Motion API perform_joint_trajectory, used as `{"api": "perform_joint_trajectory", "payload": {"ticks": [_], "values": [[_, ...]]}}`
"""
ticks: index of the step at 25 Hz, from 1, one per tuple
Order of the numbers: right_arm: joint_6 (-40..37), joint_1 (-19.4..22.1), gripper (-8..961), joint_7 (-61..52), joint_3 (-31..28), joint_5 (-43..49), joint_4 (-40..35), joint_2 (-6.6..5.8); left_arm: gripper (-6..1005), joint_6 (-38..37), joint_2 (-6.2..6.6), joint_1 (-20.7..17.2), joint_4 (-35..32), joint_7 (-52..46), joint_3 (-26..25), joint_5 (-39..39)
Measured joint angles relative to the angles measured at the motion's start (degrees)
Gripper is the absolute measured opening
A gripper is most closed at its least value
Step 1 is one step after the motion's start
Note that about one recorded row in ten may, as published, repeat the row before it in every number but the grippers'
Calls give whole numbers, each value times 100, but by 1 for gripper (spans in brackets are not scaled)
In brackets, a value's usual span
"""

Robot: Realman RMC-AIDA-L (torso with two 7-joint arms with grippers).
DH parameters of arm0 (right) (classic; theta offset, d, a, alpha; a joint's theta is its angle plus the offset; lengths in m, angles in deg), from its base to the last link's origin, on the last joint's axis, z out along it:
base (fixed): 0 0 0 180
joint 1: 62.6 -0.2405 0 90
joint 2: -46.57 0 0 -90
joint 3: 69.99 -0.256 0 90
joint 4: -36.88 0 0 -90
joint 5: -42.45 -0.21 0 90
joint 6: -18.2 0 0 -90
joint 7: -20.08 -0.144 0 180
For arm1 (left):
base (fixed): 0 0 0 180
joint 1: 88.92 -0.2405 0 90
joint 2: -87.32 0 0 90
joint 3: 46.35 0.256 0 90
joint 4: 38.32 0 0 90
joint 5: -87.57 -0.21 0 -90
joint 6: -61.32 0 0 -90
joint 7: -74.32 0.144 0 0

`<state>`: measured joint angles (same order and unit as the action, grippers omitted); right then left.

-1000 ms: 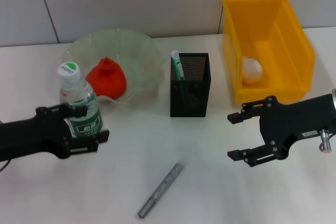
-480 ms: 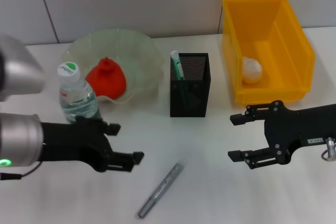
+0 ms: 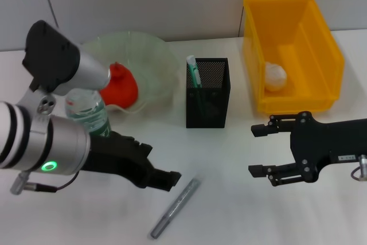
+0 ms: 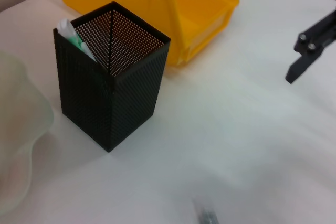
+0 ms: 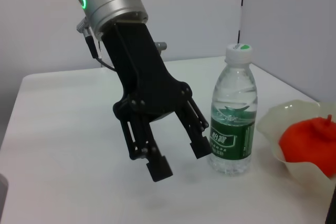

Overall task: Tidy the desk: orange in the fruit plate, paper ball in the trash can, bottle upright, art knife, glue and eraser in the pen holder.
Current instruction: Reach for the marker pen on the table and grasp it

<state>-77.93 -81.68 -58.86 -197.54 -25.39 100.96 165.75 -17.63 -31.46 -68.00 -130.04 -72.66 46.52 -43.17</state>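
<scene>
The bottle stands upright by the fruit plate, partly behind my left arm. Inside the plate rests the orange. My left gripper is open and empty, just above the table between the bottle and the glue, which lies flat near the front. The right wrist view shows this gripper spread beside the bottle. The art knife stands in the pen holder. A paper ball lies in the trash can. Open and empty, my right gripper hovers before the can. The eraser is out of view.
The left wrist view shows the pen holder close by, the trash can behind it and a tip of the glue. A wall runs along the back of the white table.
My left gripper has moved away from the upright bottle, right and forward, toward the glue. The left arm has swung up into view. The right gripper has hardly moved.
</scene>
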Motion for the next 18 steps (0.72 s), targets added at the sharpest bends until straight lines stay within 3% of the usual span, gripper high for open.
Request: {"api": "perform_joint_trajectory", "payload": {"ticks": [15, 18], "values": [[-62, 256, 775, 398, -758, 16, -473, -20, 839, 297, -13, 397, 398, -384, 364, -93], [-64, 255, 775, 451, -824, 16, -572, -15, 839, 449, -14, 553, 478, -724, 681, -450]]}}
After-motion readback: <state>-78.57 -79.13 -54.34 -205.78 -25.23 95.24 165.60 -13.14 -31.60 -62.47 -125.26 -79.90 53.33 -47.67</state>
